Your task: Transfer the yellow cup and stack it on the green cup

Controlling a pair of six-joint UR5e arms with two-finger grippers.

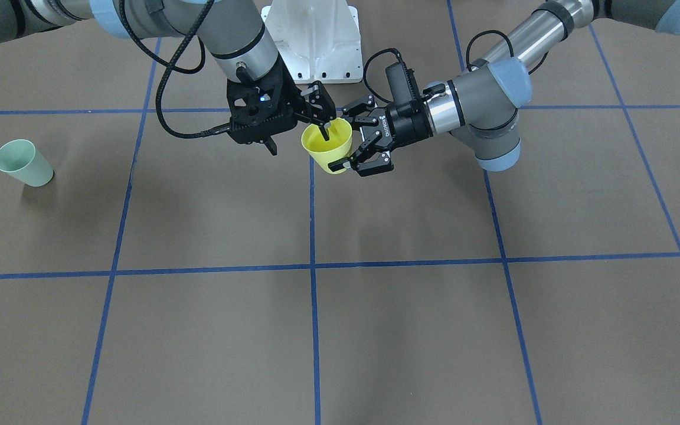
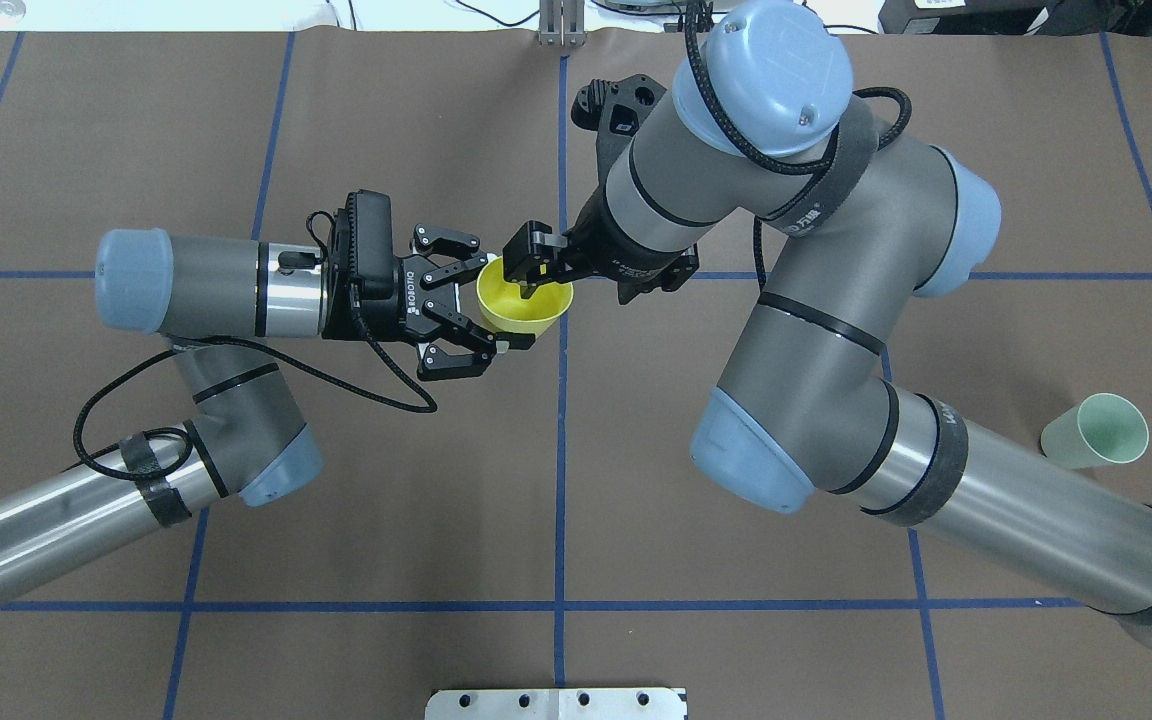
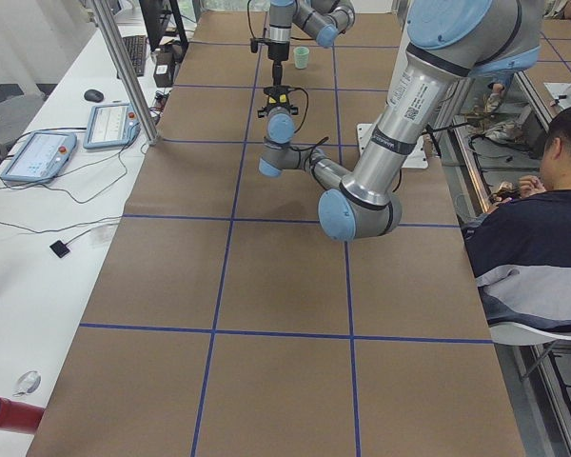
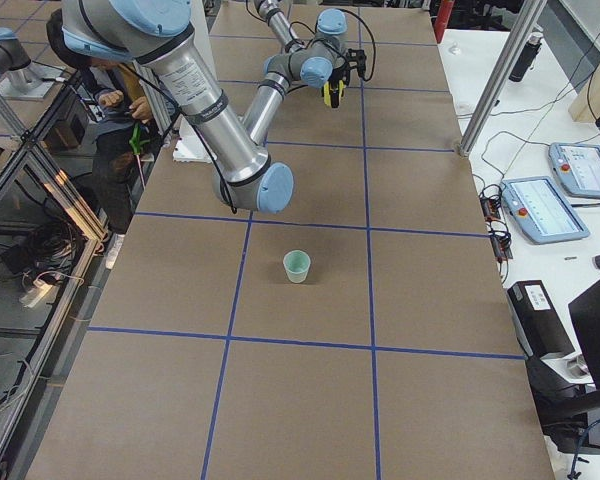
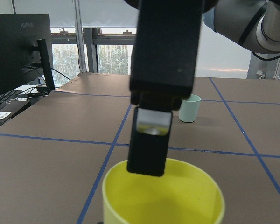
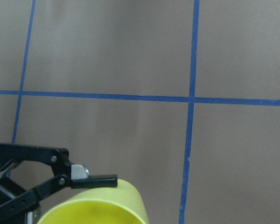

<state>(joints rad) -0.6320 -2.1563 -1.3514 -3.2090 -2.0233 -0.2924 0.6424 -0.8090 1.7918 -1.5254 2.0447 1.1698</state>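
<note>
Brown matte table point(image 2: 336, 500) with blue tape lines is carrying your work. You are seeing the smooth tapered yellow cup point(image 2: 524, 297) held aloft mid-table: left gripper pinching its rim, right gripper spread wide around it. The green cup point(image 2: 1096, 432) is standing far right.

We see a flat brown surface point(image 1: 210, 330) crossed by thin blue tape lines point(image 1: 311, 265) that form a grid of large squares. On it, far to the robot's right, a pale mint green tapered plastic cup point(image 1: 23, 163) stands upright and alone inside one square.
</note>
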